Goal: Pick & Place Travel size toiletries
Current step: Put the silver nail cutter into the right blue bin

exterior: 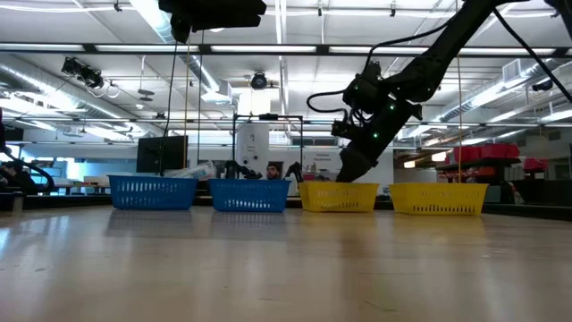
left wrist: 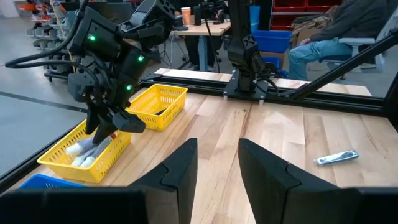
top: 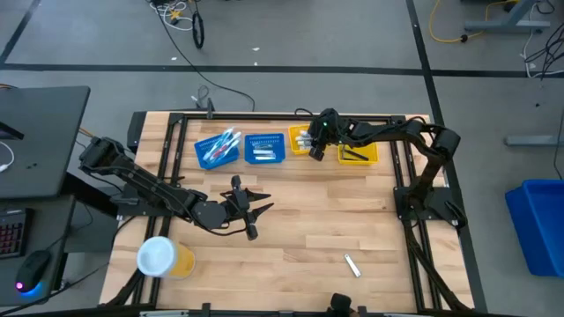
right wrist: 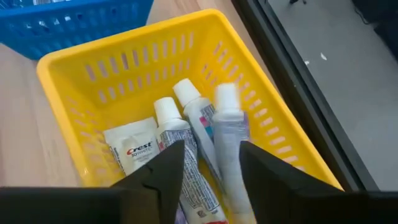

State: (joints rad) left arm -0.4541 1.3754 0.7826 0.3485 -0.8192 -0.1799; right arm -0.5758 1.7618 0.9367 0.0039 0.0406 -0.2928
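My right gripper [right wrist: 211, 155] hangs open over the left yellow tray [top: 301, 141], pointing down into it. Several white toothpaste tubes [right wrist: 168, 143] lie flat on that tray's floor. One more tube [right wrist: 229, 134] shows blurred between the fingers, close to one of them. Toothbrushes [top: 220, 145] lie in the far-left blue tray. A small silvery tube [top: 352, 265] lies flat on the wood near the table's near edge, also seen as the silvery tube [left wrist: 336, 158] in the left wrist view. My left gripper [top: 254, 211] waits open above mid-table. My right gripper stands open around the blurred toothpaste tube [right wrist: 229, 134], from above. A gap shows between the tube and one finger; whether the other finger [right wrist: 261, 174] touches it, I cannot tell. The tube's lower end reaches among the tubes in the tray.
Four trays stand in a row along the far edge: two blue [top: 264, 148], two yellow, the right yellow one [top: 357, 152] holding a dark item. A yellow tub with a white lid [top: 163, 257] stands at the near left corner. A person sits beyond the table [left wrist: 336, 37].
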